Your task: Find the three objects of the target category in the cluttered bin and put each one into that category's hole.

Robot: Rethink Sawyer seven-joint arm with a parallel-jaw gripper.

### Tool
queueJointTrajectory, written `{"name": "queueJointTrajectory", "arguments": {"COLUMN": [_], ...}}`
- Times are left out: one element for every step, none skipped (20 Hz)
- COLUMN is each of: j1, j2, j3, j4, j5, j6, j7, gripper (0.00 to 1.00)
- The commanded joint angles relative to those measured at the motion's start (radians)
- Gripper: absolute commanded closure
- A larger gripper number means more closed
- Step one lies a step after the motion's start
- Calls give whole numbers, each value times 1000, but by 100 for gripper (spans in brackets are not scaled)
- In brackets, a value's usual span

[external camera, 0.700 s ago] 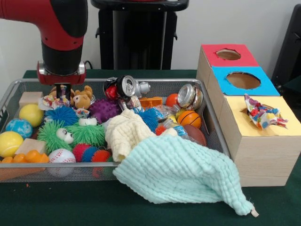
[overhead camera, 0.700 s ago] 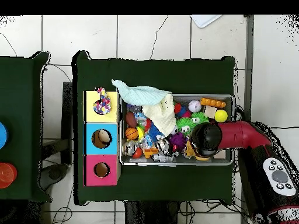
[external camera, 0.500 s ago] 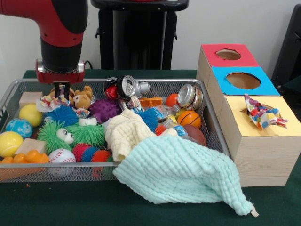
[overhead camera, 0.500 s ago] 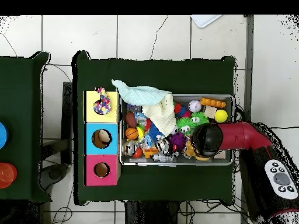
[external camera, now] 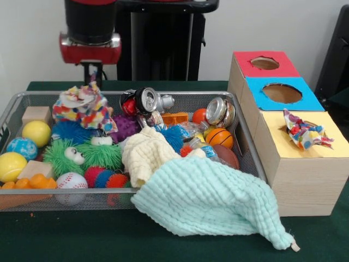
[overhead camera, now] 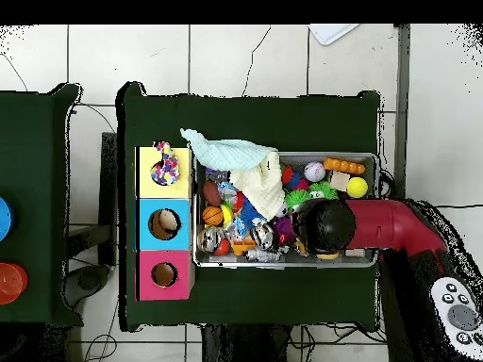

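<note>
A Sawyer arm (external camera: 90, 22) in red and black: its last segment is a fat black cylinder ending in a red collar trimmed with a silvery band. Below the collar, a slim black gripper (external camera: 91, 71) stem projects. Seen from overhead, the arm (overhead camera: 396, 226) is a glossy red tube capped by a rounded black end, and beside that tube sits a light grey pad (overhead camera: 459, 315) of dark round buttons.
</note>
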Motion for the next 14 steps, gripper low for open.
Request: {"name": "queueJointTrajectory", "arguments": {"j1": [147,174,203,231,257,283,310,337,363,389,419,444,473,497], "j2": [-101,-99,-95,-90,-83,-71,-58,-45,-33,-23,-13,-4,10,22], "j3": [31,21,9,-2,-14,-25,-38,-51,-62,-74,-87,-98,-111,-125], "j4": [70,61,44,31,20,6,-5,-17,-32,-48,-67,-83,-101,-113], "j5": [176,202,219,237,257,271,284,297,306,319,332,345,354,359], "j6": [58,62,75,78,78,75,70,61,59,64,74,82,86,80], "j7": [266,287,305,325,346,364,384,405,427,443,465,482,505,522], "gripper": [100,100,100,100,100,100,100,100,100,100,100,100,100,100]}}
